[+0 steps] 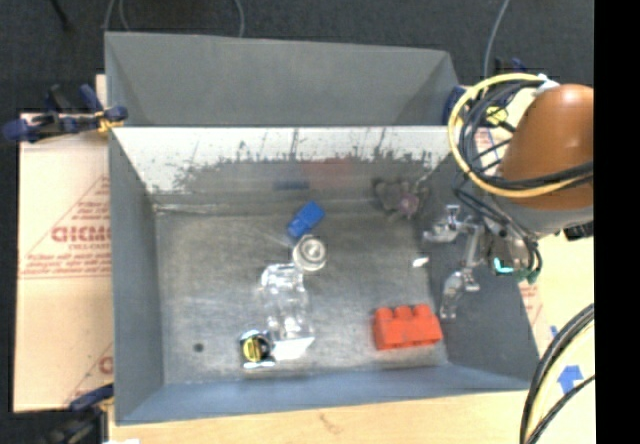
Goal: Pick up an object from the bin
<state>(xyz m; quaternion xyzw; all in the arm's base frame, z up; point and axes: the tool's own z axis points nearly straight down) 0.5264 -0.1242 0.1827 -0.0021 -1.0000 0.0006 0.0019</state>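
Note:
My gripper [447, 257] hangs at the bin's right side, just inside the right wall, above the floor. Its two fingers stand apart, one toward the back and one toward the front, and I see nothing held between them. A red toy brick [407, 326] lies on the floor just in front of and slightly left of the gripper, near the front wall. It is apart from the fingers.
Further left, a small blue block [305, 220] lies near the back wall, with a round silver cap-like thing [312, 252] just in front of it. A clear plastic piece [283, 297] and a yellow-and-black tape measure [257, 349] lie toward the front. The arm's orange cover and cables overhang the right rim.

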